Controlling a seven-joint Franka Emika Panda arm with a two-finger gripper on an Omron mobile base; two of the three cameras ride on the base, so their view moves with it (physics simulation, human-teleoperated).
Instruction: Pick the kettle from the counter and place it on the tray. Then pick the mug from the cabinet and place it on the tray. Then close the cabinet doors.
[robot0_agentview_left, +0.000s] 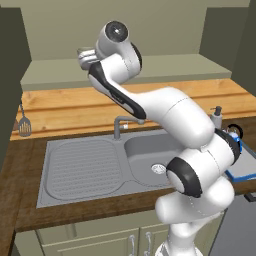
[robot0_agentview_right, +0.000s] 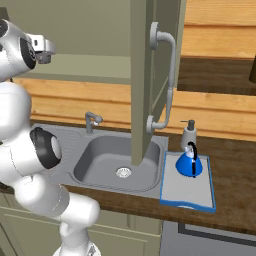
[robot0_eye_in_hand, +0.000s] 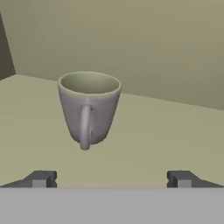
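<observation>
Ahead of spread pincer (robot0_eye_in_hand: 111, 178), left of centre, upright mug (robot0_eye_in_hand: 89, 108)

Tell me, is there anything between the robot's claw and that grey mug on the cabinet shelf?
Nothing visible. In the hand view the mug stands upright on the bare pale shelf, handle toward the camera, and the open gripper faces it with only shelf between them.
</observation>
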